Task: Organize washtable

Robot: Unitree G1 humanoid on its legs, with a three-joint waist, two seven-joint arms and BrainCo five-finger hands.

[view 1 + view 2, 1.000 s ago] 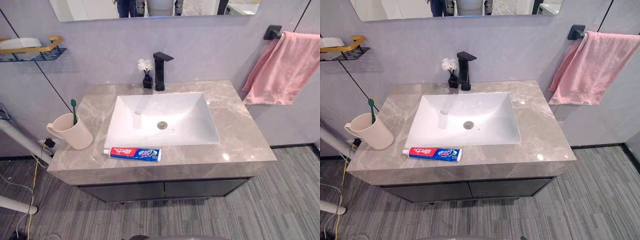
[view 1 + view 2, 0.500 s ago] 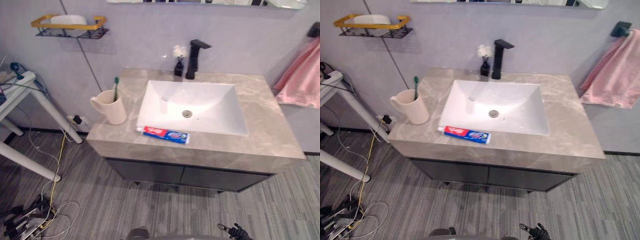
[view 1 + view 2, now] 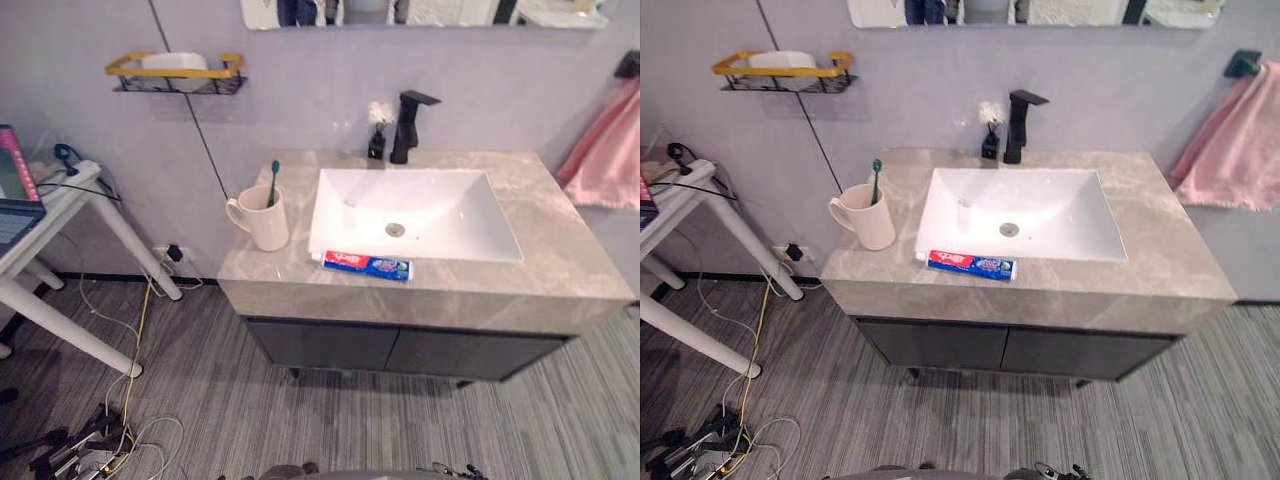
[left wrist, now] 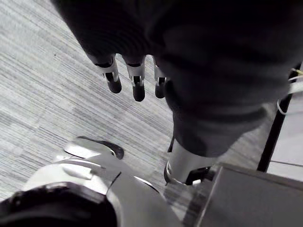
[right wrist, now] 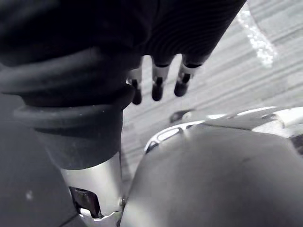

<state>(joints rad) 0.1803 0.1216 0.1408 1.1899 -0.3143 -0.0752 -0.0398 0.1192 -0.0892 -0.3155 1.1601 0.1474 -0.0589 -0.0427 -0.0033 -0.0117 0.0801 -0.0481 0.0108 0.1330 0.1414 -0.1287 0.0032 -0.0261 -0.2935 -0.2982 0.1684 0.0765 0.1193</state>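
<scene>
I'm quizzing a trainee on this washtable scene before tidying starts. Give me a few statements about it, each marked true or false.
1. The red-and-blue toothpaste tube lies on the grey marble counter, in front of the white rectangular sink. True.
2. The green toothbrush lies in the sink. False: it stands in the cream mug left of the sink.
3. The black faucet stands behind the sink. True.
4. The pink towel is draped over the counter. False: it hangs on the wall to the right.
5. The left hand holds the tube. False: its fingers hang straight above the floor, empty.

Grey wall point(image 3: 300, 95), striped floor point(image 3: 300, 420), white table point(image 3: 65, 200)
</scene>
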